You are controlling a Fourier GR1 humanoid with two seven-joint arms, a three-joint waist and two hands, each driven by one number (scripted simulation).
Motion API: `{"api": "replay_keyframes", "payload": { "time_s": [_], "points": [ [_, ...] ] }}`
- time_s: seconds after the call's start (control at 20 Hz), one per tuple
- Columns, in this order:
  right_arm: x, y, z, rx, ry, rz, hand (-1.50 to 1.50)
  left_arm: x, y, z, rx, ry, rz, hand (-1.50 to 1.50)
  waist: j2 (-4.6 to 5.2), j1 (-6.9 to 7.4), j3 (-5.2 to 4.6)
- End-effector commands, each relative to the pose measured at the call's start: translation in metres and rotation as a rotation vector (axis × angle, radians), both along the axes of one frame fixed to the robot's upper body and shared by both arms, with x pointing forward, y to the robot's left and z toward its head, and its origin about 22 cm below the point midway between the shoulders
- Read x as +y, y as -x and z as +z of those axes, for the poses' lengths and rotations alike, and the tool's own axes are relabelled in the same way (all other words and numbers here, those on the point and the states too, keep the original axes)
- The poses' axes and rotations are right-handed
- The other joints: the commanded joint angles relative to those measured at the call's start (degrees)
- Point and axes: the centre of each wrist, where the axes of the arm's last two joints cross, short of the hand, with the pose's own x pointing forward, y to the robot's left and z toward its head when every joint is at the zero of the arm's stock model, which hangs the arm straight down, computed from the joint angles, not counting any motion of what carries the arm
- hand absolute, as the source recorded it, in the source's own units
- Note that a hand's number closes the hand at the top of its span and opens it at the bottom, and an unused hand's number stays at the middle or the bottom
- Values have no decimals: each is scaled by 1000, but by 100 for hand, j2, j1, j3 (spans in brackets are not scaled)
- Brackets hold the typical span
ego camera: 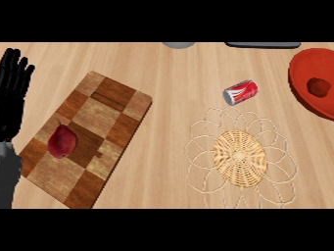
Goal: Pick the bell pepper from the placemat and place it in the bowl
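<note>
One hand [4, 98] in view: left, at left edge, fingers straight, upright, holding nothing. Pepper [318, 87] lies in red bowl [304, 93] at right. Placemat [239, 157] bare on table [169, 78]. Can [240, 92] between placemat and bowl. Red fruit [62, 141] on board [97, 122].

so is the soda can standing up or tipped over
Tipped over. The soda can lies on its side on the counter, above the woven placemat.

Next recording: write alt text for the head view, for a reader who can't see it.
A red bell pepper already lies inside the red bowl at the right edge, and the woven placemat at centre is bare. A soda can lies on its side above it, a red fruit sits on a checkered board, and the left hand rests open.
</note>
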Motion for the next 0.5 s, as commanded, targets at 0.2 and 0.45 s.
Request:
{"api": "replay_keyframes", "payload": {
  "time_s": [0.2, 0.45],
  "points": [
    [-49, 71, -3, -81, -57, -32, -150, 3, 7, -1, -8, 5, 4, 0, 0, -37, 33],
    [-67, 100, 11, -106, -83, -15, -150, 2, 10, -10, -9, -1, 11, 0, 0, -50, 37]
  ]
}}
